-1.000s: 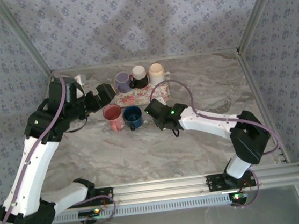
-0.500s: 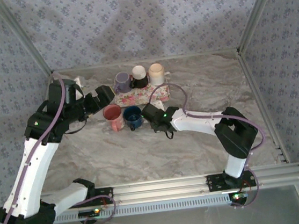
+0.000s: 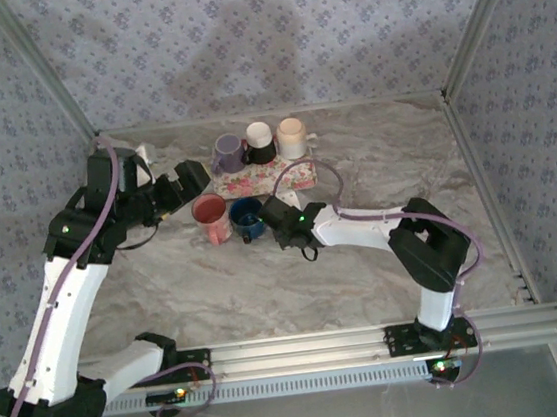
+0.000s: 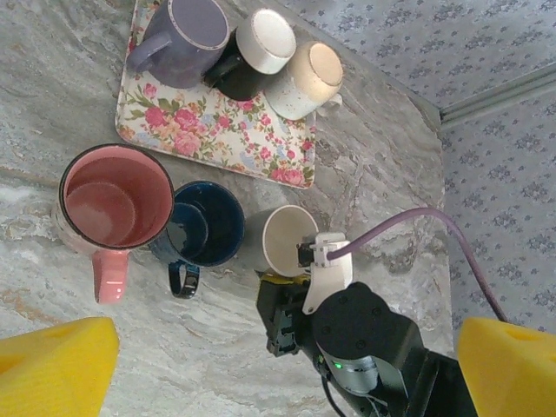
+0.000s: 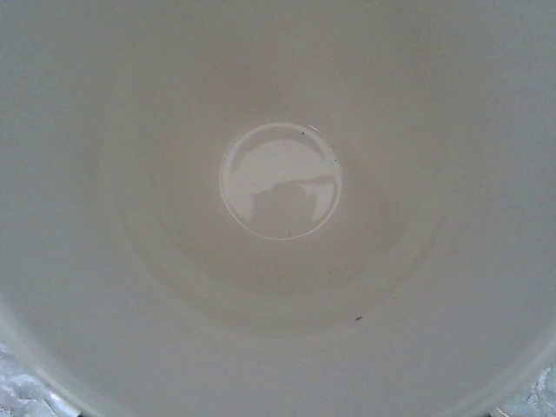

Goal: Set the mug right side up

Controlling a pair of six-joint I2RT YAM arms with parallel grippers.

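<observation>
The white and black right arm [image 3: 361, 227] reaches left and forward over the front of the grey marbled desk [image 3: 267, 280]. The right arm's jaws appear closed on the near wall of a cream glazed ceramic mug [image 4: 289, 241]. The fingertips themselves are hidden, so that grip is a judgement.

The mug sits mouth upward near the centre of the desk, just beside a navy blue ceramic mug [image 4: 204, 228]. Whether its base touches the desk cannot be told. It seems to be held there so it can be set down upright in line with its neighbours.

From the right wrist, the mug's inside is smooth, pale and glossy. Its round flat floor [image 5: 280, 181] catches a reflection, and there are a few tiny dark specks. No handle is visible.

Close on the navy mug's left stands a pink ceramic mug [image 4: 113, 201]. It is also mouth up, with its handle toward the near edge.

Above these, the left arm's jaws hang wide open and empty, the yellow pads [image 4: 54, 365] far apart. They are probably kept clear of the work.

Farther back lies a floral rectangular tray [image 4: 187, 130]. It carries a lavender mug [image 4: 178, 35], a black and white mug [image 4: 256, 48] and a beige mug [image 4: 311, 76], which appear upside down or tipped. Behind them rises a patterned blue-grey wall [image 3: 259, 40].
</observation>
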